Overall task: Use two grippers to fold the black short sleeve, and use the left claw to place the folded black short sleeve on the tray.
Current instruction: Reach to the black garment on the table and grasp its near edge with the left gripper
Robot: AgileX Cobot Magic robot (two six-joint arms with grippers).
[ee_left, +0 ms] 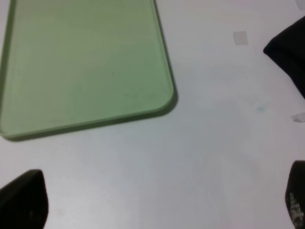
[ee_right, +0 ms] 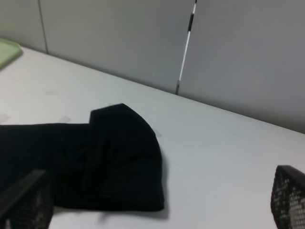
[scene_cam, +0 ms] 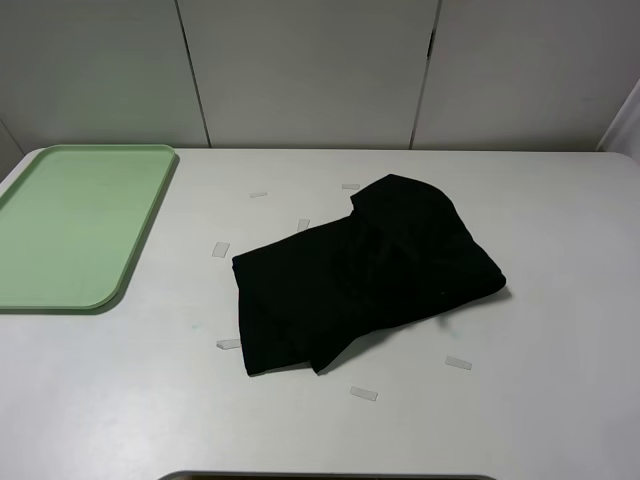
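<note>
The black short sleeve (scene_cam: 365, 275) lies roughly folded at the middle of the white table; no print shows on it. The pale green tray (scene_cam: 75, 225) sits empty at the far left. Neither arm appears in the high view. In the left wrist view the left gripper (ee_left: 159, 202) is open, its fingertips (ee_left: 24, 200) wide apart over bare table, with the tray (ee_left: 86, 62) ahead and a corner of the shirt (ee_left: 289, 50) to one side. The right gripper (ee_right: 157, 205) is open too, its fingertips (ee_right: 290, 198) spread, with the shirt (ee_right: 95, 157) just beyond them.
Several small strips of clear tape (scene_cam: 364, 394) lie on the table around the shirt. A grey panelled wall (scene_cam: 320, 70) closes the back of the table. The table's front edge (scene_cam: 330, 476) shows a dark rim at the bottom centre.
</note>
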